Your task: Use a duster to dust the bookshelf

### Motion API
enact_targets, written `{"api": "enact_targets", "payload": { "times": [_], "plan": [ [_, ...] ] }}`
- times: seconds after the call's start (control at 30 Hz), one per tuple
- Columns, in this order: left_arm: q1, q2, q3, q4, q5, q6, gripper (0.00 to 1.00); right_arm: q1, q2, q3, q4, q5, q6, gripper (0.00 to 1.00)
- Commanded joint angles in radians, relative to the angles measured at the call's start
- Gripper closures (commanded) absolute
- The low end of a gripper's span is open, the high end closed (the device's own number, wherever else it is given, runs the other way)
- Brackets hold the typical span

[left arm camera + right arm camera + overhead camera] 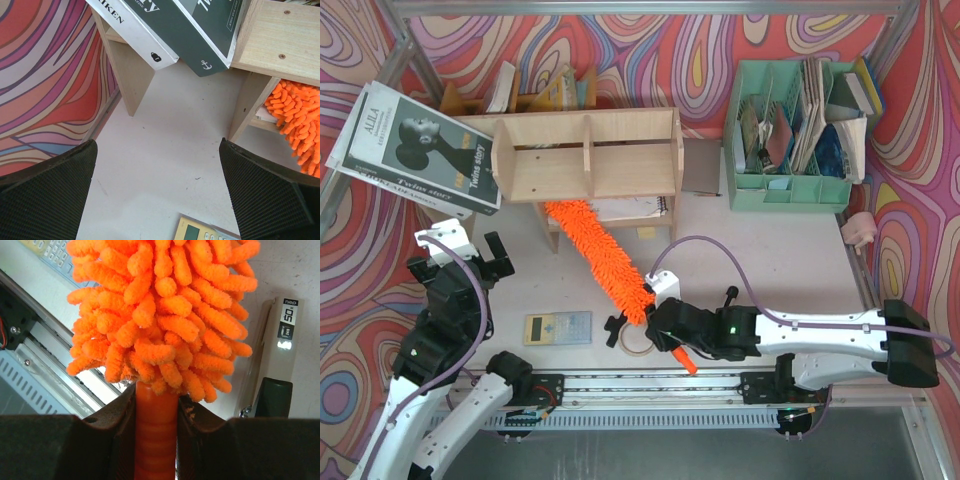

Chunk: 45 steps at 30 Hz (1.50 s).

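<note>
The light plywood bookshelf stands at the back centre, its leg showing in the left wrist view. The fluffy orange duster runs diagonally from under the shelf's front edge toward the near right. My right gripper is shut on its smooth orange handle, with the fluff just ahead of the jaws and the handle end poking out behind. My left gripper hangs open over the table left of the shelf, with nothing between its fingers. The duster's tip lies under the shelf.
A large book leans on the shelf's left end. A mint green file organizer stands back right. A calculator, a tape roll and a black clip lie near the front. A spiral notebook sits under the shelf.
</note>
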<state>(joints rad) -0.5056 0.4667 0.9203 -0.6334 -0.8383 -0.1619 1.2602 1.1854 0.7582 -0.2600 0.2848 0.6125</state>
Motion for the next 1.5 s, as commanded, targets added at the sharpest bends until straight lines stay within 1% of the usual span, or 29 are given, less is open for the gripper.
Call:
{"api": "enact_targets", "payload": {
  "times": [0.0, 0.3, 0.6, 0.87, 1.2, 1.47],
  "plan": [
    [0.004, -0.006, 0.009, -0.003, -0.008, -0.01, 0.01, 0.017, -0.056, 0.017, 0.007, -0.072, -0.117, 1.0],
    [0.005, 0.0, 0.008, -0.002, -0.009, -0.009, 0.01, 0.021, -0.227, -0.026, -0.137, -0.088, -0.158, 1.0],
    [0.004, 0.003, 0.008, -0.002, -0.013, -0.011, 0.01, 0.02, -0.319, -0.045, -0.251, -0.1, -0.082, 1.0],
    [0.005, 0.001, 0.009, -0.002, -0.016, -0.011, 0.01, 0.022, -0.464, -0.081, -0.307, -0.112, -0.036, 1.0],
    [0.004, -0.002, 0.008, -0.004, -0.021, -0.012, 0.01, 0.047, -0.523, -0.183, -0.257, -0.107, 0.043, 1.0],
    [0.004, -0.002, 0.008, -0.005, -0.023, -0.013, 0.02, 0.079, -0.448, -0.201, -0.237, -0.068, 0.038, 1.0]
  ]
}}
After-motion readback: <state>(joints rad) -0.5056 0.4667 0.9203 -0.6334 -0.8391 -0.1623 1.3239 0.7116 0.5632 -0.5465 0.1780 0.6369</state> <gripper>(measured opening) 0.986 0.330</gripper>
